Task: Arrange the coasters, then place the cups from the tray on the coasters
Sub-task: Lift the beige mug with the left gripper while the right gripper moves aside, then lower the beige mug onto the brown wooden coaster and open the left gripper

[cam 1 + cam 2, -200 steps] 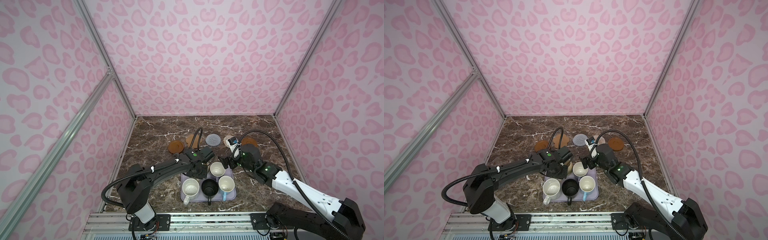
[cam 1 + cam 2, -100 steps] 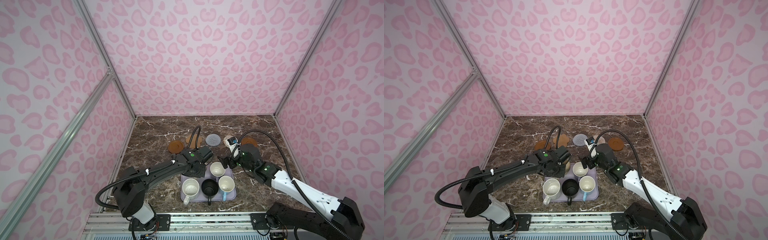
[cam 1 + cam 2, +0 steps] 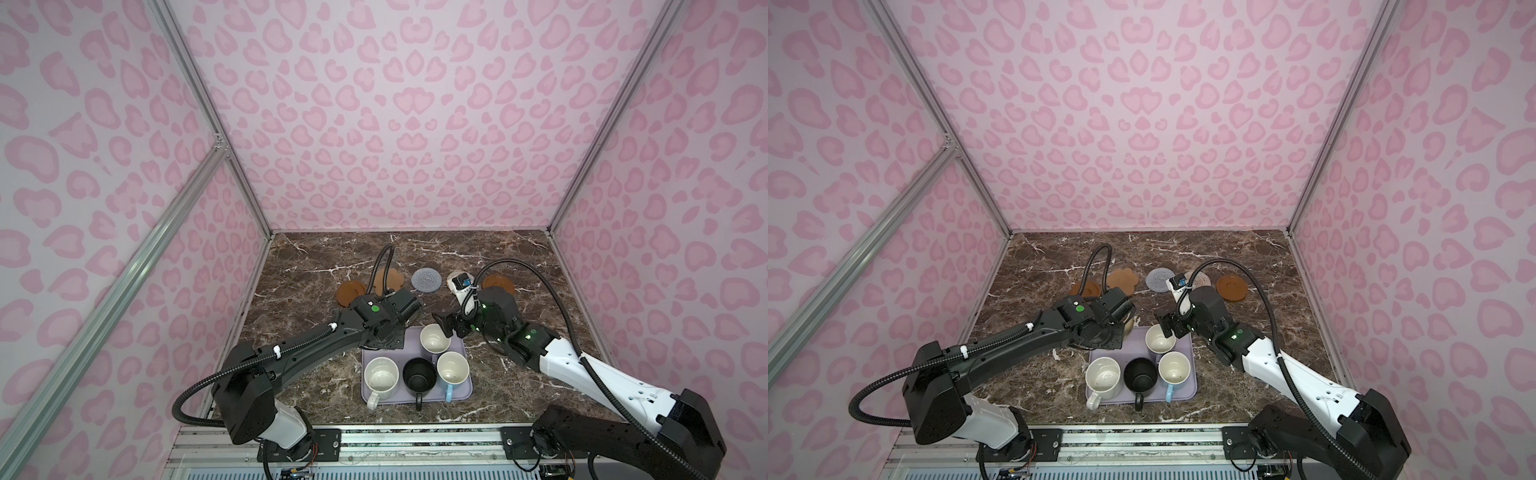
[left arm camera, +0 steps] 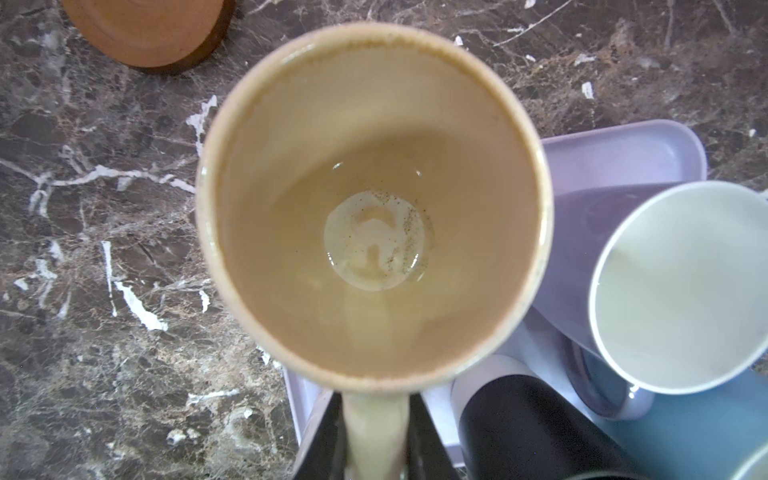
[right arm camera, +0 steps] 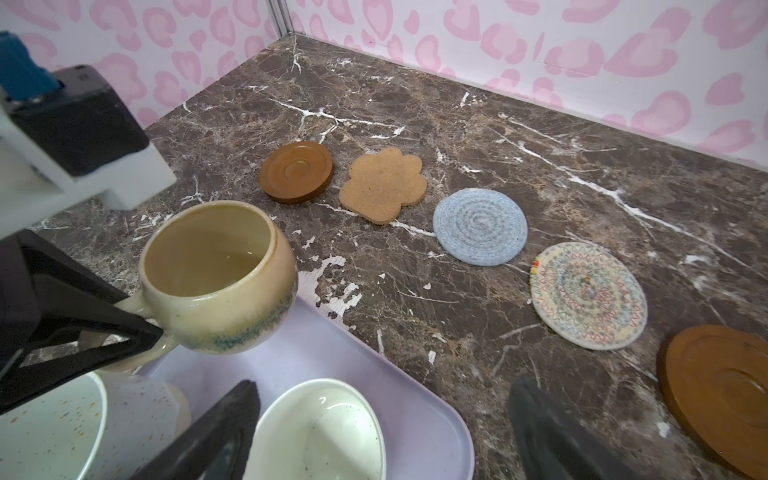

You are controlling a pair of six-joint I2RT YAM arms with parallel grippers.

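The left end effector (image 5: 141, 328) was pinching the yellow mug (image 5: 216, 282) by its handle. The mug hung upright over the far left corner of the tray (image 5: 332, 345) and seemed to be clear of it. The right end effector (image 3: 448, 328) stood spread above the lavender mug (image 3: 434, 340) at the tray's far right, gripping nothing.

Five coasters lay in a row on the worktop (image 5: 457, 124) beyond the tray, all bare: a brown disc (image 5: 296, 171), the paw (image 5: 382, 185), the blue-grey round (image 5: 480, 226), the beige woven round (image 5: 588, 295) and a second brown disc (image 5: 719, 390). The white speckled mug (image 3: 381, 374), the black mug (image 3: 419, 376) and the light blue mug (image 3: 453, 368) sat along the tray's near edge.

The step in hand looked like carrying the yellow mug to a coaster. The first brown disc lay nearest the left arm and seemed the natural target.

A handle grip puts the weight off to one side, so the mug could swing or tip. A slow, level carry would suit it, with enough height to clear the tray's rim. The mug's base should be centred inside the disc's raised rim before it is lowered. The pinch should give way only once the base sits flat. The right arm would do well to hold off until the left was clear, since the two stood close together over the tray.
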